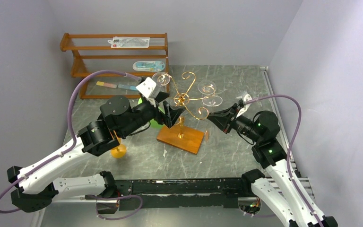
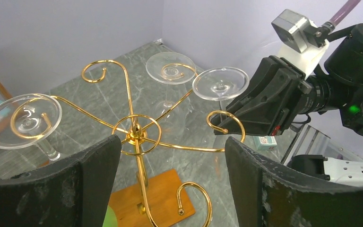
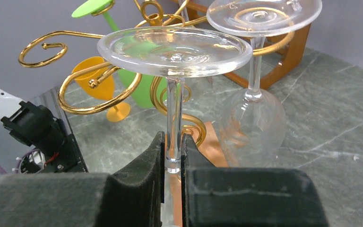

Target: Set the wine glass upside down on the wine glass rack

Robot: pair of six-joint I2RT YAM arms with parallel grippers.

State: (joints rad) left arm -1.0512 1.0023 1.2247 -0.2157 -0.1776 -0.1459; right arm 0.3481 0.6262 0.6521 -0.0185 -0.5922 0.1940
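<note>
The grey marbled table top (image 1: 246, 142) carries a brown wooden slatted shelf unit (image 1: 104, 57) well behind the gold wire wine glass rack with curled scroll arms on an orange-brown wooden base (image 1: 182, 99), and the two arms close in on that rack from either side. The right gripper (image 3: 172, 144) is clamped on the stem of a clear wine glass (image 3: 174, 49), which is held upside down, foot uppermost, among the scroll arms on the rack's right side. Whether its foot bears on the wire yet cannot be told. The left gripper (image 2: 171, 142) is spread wide and holds nothing, its fingers either side of the rack's central post. Two other clear glasses hang inverted from the rack, one just beside the held glass (image 3: 253, 111) and one on the rack's far-left arm (image 2: 21, 120). A green glass (image 3: 92, 7) and an orange glass (image 3: 97, 75) are on the rack's left side. The step in hand looks like the hanging itself. The next move probably calls for sliding the stem sideways into a free scroll until the foot sits on the wire, keeping it apart from the neighbouring glass, and only then letting go.
</note>
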